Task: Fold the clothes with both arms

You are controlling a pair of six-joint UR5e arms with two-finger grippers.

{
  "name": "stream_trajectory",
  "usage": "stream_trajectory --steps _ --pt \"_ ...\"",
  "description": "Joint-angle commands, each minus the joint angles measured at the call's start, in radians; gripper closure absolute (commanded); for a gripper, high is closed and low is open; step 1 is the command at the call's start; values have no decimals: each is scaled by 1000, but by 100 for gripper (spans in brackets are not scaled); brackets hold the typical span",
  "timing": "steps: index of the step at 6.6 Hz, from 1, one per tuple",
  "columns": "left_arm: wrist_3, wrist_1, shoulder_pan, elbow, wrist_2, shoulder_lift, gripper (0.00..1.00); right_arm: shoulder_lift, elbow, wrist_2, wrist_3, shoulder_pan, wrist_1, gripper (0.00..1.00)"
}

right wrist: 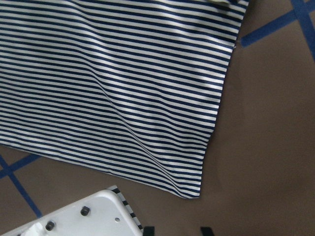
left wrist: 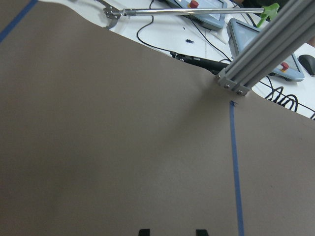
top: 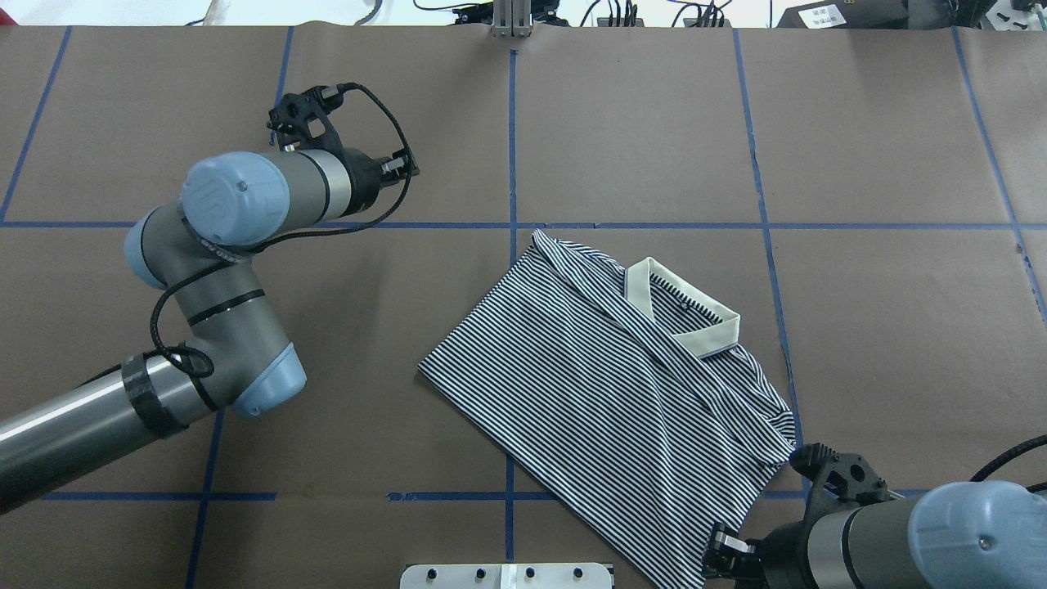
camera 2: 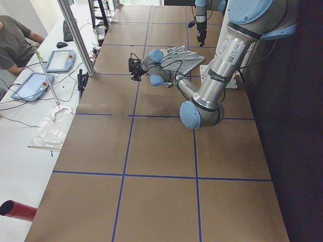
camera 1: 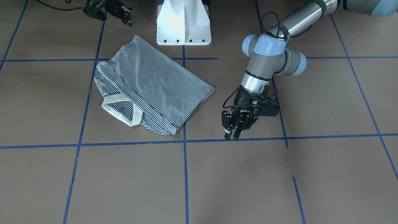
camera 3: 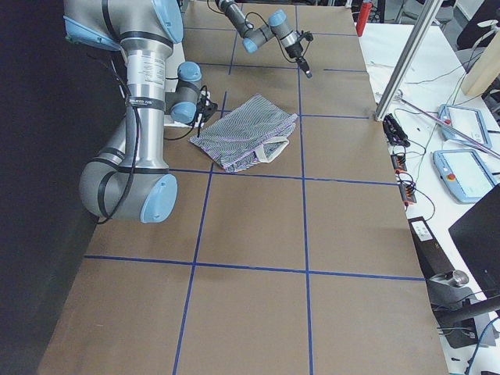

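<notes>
The striped polo shirt (camera 1: 149, 87) lies folded flat on the brown table, its white collar (camera 1: 119, 110) on the side away from the robot; it also shows in the overhead view (top: 605, 393). My left gripper (camera 1: 233, 135) hovers over bare table well to the side of the shirt; it is open and empty, and the left wrist view (left wrist: 171, 232) shows paper and the gear beyond the table's edge. My right gripper (top: 720, 564) is open and empty by the shirt's near corner, next to the pedestal. The right wrist view shows its tips (right wrist: 175, 231) just off the hem corner (right wrist: 194, 191).
The white pedestal base (camera 1: 183, 25) stands at the robot's edge, just short of the shirt's near hem. Blue tape lines (camera 1: 185, 143) grid the table. An aluminium post (left wrist: 266, 44), cables and tablets lie beyond the far edge. A person (camera 2: 15, 40) sits there.
</notes>
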Motion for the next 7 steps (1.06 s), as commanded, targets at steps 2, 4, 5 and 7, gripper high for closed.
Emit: stream_trajectory --steps 2,4,5,7 --pt "-247 107 207 -199 -28 78 56 9 -10 0 -12 281 0 0" --pt "-251 273 276 -221 5 83 47 80 -94 -9 -114 407 1 0" --pt "-251 349 298 -218 50 77 45 109 -131 -11 -122 418 1 0" --pt "-249 358 326 -201 59 82 44 111 -138 -19 -124 418 1 0"
